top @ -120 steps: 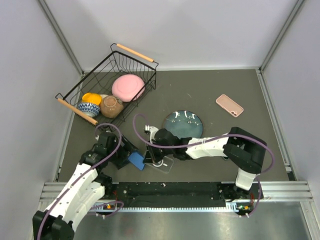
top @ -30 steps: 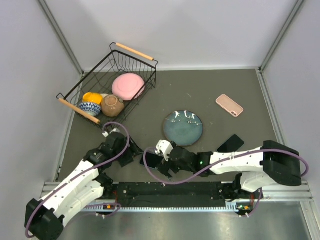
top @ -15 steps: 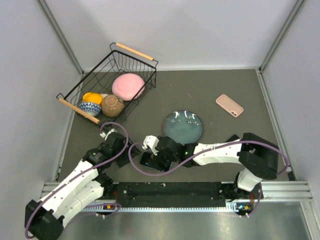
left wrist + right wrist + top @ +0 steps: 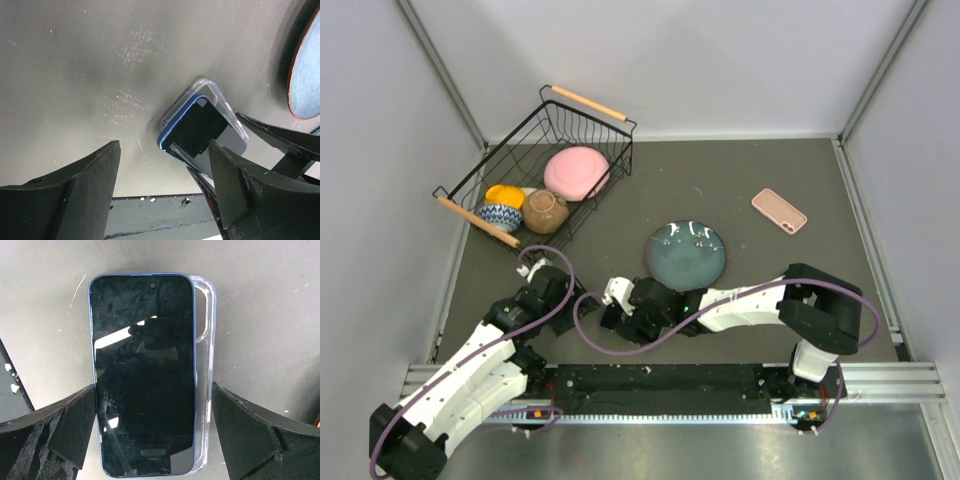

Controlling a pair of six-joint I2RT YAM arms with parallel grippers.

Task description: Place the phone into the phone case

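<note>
The blue phone (image 4: 142, 375), which was held beside the clear case (image 4: 206, 315) four seconds ago, now lies on it, offset and seemingly not seated. The right gripper (image 4: 153, 389) straddles it, spread wide. The left gripper (image 4: 165, 145) gapes nearby. From above, the right wrist hides both, with the plate (image 4: 686, 250) just beyond.

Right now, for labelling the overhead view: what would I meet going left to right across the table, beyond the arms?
Black wire basket → blue plate → pink phone-shaped item.
</note>
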